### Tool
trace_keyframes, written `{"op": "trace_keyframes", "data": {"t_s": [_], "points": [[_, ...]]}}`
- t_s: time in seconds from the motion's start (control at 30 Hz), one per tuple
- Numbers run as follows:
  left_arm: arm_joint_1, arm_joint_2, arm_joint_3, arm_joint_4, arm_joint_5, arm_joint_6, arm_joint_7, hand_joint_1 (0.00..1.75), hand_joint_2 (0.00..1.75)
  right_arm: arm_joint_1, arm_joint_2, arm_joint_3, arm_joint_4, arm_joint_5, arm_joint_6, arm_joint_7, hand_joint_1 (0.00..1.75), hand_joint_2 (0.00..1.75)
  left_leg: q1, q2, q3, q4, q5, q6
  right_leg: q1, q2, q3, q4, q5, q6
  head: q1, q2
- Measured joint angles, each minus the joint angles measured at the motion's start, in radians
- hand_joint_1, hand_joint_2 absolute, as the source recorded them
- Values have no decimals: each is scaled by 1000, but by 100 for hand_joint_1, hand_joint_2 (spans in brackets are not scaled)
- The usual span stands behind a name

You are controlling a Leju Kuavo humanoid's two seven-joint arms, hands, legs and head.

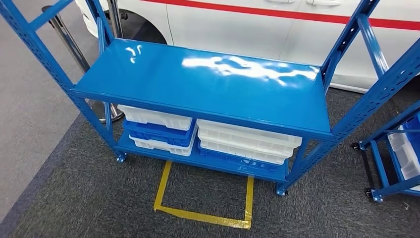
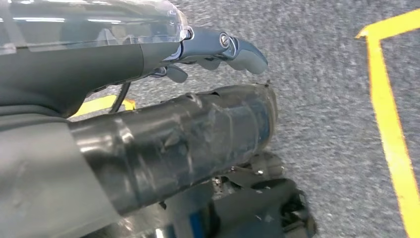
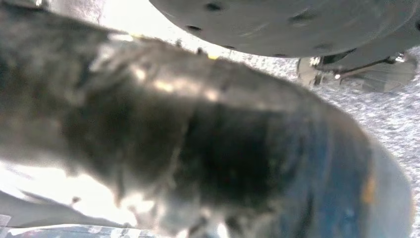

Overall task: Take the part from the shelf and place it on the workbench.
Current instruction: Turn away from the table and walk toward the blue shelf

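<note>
We face a blue shelf [image 1: 208, 79] mid-frame in the head view — its top board bare and glossy, white and blue bins [image 1: 247, 141] stacked below. Which bin holds the part we cannot tell. Our left hand [image 2: 218, 49] hangs over grey carpet [image 2: 322, 99], fingers [image 2: 247, 52] open and extended, gripping nothing. The right wrist view is a dark blur — finger state unclear.
</note>
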Motion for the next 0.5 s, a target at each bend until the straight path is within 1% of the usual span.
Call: {"op": "trace_keyframes", "data": {"t_s": [0.03,0.07,0.1,0.13,0.17,0.2,0.23,0.27,0.3,0.33,0.4,0.43,0.47,0.5], "points": [[1,0,0,0,0,0,0,0,0,-1,0,0,0,1,1,0,0,0,-1,14,2,-2,0,4,-1,-33,-26,53,-29,3,2,0],[3,0,0,0,0,0,-1,0,0,-3,0,0,0,2,1,0,0,0,-1,29,2,-2,-1,7,-2,-53,-60,117,-60,7,3,0],[4,0,0,0,0,1,-1,0,0,-4,0,0,0,2,2,0,0,0,-2,44,3,-2,-3,7,-4,-60,-92,178,-83,11,3,0],[5,0,0,0,0,1,-1,0,0,-4,0,0,0,3,2,0,0,0,-2,58,4,-1,-6,7,-7,-64,-112,214,-89,14,3,0],[5,0,0,0,0,1,-1,0,0,-4,0,0,0,3,2,0,0,0,-2,72,6,0,-9,5,-10,-67,-113,214,-76,16,3,0],[5,0,0,0,0,2,-1,0,0,-3,-1,0,0,4,1,1,0,0,-2,81,10,0,-12,2,-12,-72,-94,175,-46,17,3,0],[4,0,0,0,0,2,-1,0,0,-3,-1,0,0,5,1,3,0,0,-2,89,15,1,-16,-2,-13,-80,-58,107,-10,17,3,0],[4,0,0,0,-1,2,-1,0,0,-2,-2,0,0,6,1,7,0,0,-3,95,18,2,-21,-8,-12,-90,-22,41,16,14,3,0],[3,0,0,0,-1,2,-1,0,0,-2,-2,0,0,8,1,12,0,44,-5,99,20,2,-25,-14,-9,-97,5,-10,31,9,3,0],[1,0,0,0,-2,2,0,0,0,-2,-2,0,0,11,0,21,0,87,-7,103,22,3,-28,-20,-6,-102,19,-38,35,3,3,0],[-4,0,0,0,-6,3,0,0,0,0,-1,0,0,22,-8,48,0,175,-9,107,28,-1,-30,-30,-2,-99,20,-45,30,-10,2,0],[-6,0,0,0,-8,3,1,0,0,1,-1,1,0,30,-15,62,0,175,-8,105,31,0,-32,-35,-3,-97,22,-48,31,-16,2,0],[-7,1,0,0,-9,3,2,0,0,1,0,3,0,36,-24,73,0,175,-6,93,29,10,-42,-40,-5,-94,24,-52,32,-23,2,0],[-6,1,0,0,-10,3,2,0,0,0,1,4,0,40,-31,81,0,175,-4,78,17,39,-61,-44,-7,-92,26,-56,34,-31,1,0]]}}
